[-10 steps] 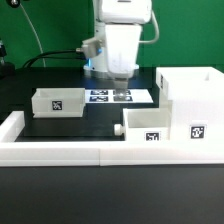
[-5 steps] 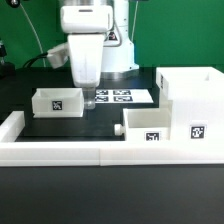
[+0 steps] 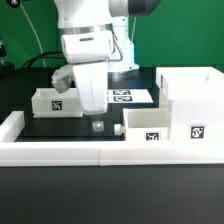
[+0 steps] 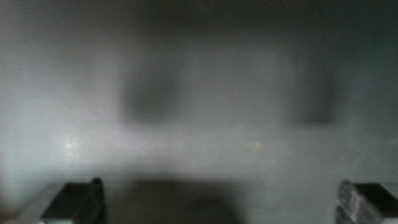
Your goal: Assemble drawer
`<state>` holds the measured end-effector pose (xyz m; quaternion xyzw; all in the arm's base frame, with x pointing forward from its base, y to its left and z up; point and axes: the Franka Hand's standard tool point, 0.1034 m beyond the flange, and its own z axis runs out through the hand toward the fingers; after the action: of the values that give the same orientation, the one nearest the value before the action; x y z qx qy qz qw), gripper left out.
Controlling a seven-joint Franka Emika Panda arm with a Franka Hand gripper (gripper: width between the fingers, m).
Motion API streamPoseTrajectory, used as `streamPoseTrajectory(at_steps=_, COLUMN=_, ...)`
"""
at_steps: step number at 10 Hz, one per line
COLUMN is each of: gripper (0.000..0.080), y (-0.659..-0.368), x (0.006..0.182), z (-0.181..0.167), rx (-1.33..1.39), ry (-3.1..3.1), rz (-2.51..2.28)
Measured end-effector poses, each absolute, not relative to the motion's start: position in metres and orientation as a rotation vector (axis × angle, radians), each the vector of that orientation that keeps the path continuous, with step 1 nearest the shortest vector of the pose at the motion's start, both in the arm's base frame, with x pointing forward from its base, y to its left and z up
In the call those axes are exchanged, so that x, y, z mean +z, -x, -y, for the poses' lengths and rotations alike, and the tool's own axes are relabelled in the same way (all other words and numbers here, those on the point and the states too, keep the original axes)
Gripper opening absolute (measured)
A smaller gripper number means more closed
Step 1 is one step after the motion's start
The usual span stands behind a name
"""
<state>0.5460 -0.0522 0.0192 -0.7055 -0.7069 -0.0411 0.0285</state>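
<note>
Claw [image 3: 97, 124] [image 4: 221, 200]: hangs low over the counter [image 3: 55, 128], pointing straight down, tips close to the black surface; whether they touch it I cannot tell
Claw opening: spread wide, the two fingers [image 4: 71, 201] standing at opposite edges of the wrist view, nothing held between them
Wrist view: heavily blurred, a grey smear with two darker upright patches; only the fingers can be named in it
Arm [image 3: 88, 40]: white and bulky, rises from the claw and hides part of the scene behind it
Far tray [image 3: 55, 101]: small white open-top tray of the drawer, near the claw on the exterior view's left and a little behind it, upright, one tag on its front wall, apart from the claw
Near tray [image 3: 148, 127]: second small tray of the drawer, on the exterior view's right of the claw, close but apart, one tag on its front, just beside the housing
Housing [image 3: 190, 95]: big white box of the drawer at the exterior view's right edge, taller than both trays, one tag low on its front
Marker board [image 3: 128, 96]: flat, white, tagged, lies behind the claw, partly hidden by the arm
Border wall [image 3: 70, 152]: long, low, white, runs along the counter's front and turns back at the exterior view's left
</note>
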Motion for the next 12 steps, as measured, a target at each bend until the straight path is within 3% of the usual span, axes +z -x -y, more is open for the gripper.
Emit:
streamPoseTrajectory(at_steps=5, gripper=0.0649, y=-0.544, x=0.011, z=0.028, rx=-0.12, ry=2.279, rz=2.044)
streamPoseTrajectory(at_steps=12, gripper=0.0649, y=-0.545, x=0.012, z=0.026, rx=-0.106, ry=2.366, rz=1.946)
